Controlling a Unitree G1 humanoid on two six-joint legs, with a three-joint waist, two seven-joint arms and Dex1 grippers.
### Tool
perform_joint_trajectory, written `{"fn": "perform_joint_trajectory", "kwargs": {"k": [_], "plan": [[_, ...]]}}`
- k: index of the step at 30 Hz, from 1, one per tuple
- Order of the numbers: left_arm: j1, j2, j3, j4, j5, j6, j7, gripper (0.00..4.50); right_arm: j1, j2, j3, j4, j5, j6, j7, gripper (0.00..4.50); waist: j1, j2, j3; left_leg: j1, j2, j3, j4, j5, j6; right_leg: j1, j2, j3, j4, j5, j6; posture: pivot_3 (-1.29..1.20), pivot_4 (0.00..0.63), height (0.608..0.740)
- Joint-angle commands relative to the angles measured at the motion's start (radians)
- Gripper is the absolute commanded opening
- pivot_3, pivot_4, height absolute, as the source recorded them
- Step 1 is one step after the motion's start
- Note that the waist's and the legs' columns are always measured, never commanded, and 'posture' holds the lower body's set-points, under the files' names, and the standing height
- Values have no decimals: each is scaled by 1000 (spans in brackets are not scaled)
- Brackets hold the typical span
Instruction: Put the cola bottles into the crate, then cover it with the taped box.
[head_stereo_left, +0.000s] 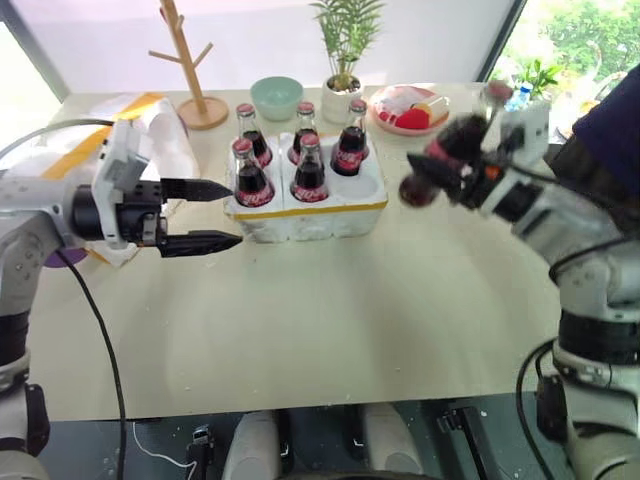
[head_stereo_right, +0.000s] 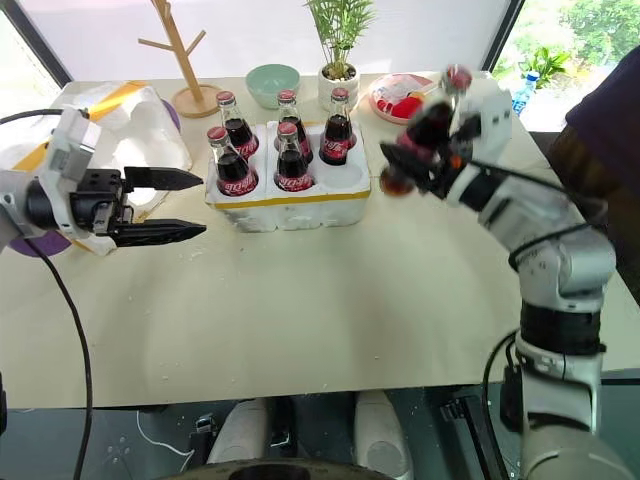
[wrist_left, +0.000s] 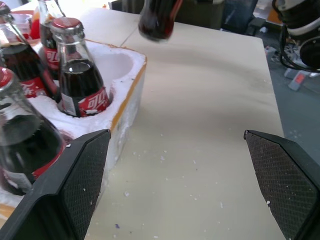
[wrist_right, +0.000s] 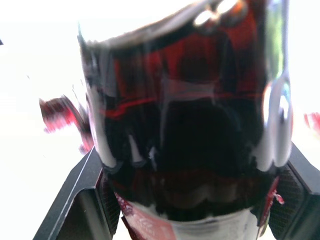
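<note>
The low white crate (head_stereo_left: 320, 215) with a yellow band stands at the table's middle, holding several upright cola bottles (head_stereo_left: 308, 172); its front right well (wrist_left: 116, 64) is empty. My right gripper (head_stereo_left: 440, 168) is shut on another cola bottle (head_stereo_left: 452, 142), held tilted in the air just right of the crate; that bottle's dark glass sits between the fingers (wrist_right: 75, 200) in the right wrist view. Beside the crate's front left corner my left gripper (head_stereo_left: 232, 214) stands open and holds nothing. The taped box (head_stereo_left: 150, 130) lies behind the left gripper at the table's left.
Behind the crate stand a wooden branch stand (head_stereo_left: 190, 75), a green bowl (head_stereo_left: 276, 97), a potted plant (head_stereo_left: 345, 65) and a plate (head_stereo_left: 408, 108) with red items. A person's dark sleeve (head_stereo_left: 610, 125) is at the far right. Bare table lies in front of the crate.
</note>
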Motion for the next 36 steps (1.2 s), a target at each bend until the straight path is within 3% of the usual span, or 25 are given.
{"fn": "perform_joint_trajectory", "kwargs": {"k": [1,9,16,19,20,25,32,36], "plan": [[-12,-3,34,-26,-22,-20,21,4500,-114,48,74,74,-43,-63,34,2872,1,0,0,0,0,0,0,0,-1,0,0,0,0,0,0,0,150,740],[-35,-17,17,-35,-28,-21,45,4500,-213,128,247,386,-274,-244,59,2872,8,0,0,-2,-2,1,0,3,-4,0,-3,0,-2,0,0,0,150,740],[-39,-12,15,-32,-30,-22,46,4500,-187,180,315,462,-352,-258,89,2872,3,0,0,-2,-1,1,0,2,-4,-1,-1,-1,-2,0,0,0,150,740],[-36,-11,11,-28,-24,-29,42,4500,-181,206,303,478,-348,-228,82,4268,1,-1,0,-2,-1,1,0,3,-4,-1,-1,-1,-1,0,0,0,150,740],[-35,-11,10,-28,-23,-30,42,4500,-179,212,296,472,-349,-221,75,4441,0,-1,0,-2,-1,1,0,3,-4,0,-1,-1,-1,0,0,0,150,740],[-33,-3,21,-33,-32,-23,45,4500,-175,185,243,362,-323,-141,68,4441,-1,-1,0,-1,0,1,0,3,-5,0,-1,-1,-1,0,0,0,150,740],[54,69,157,-94,-68,21,90,4500,-152,-71,140,88,-223,59,188,4441,5,-1,0,-2,0,1,0,2,-4,0,-3,-1,-2,0,0,0,150,740],[177,122,329,-141,-44,39,141,4500,-134,-272,68,40,-150,129,323,4441,3,-1,0,-1,0,1,0,2,-3,0,-3,-1,-3,0,0,0,150,740]]}}
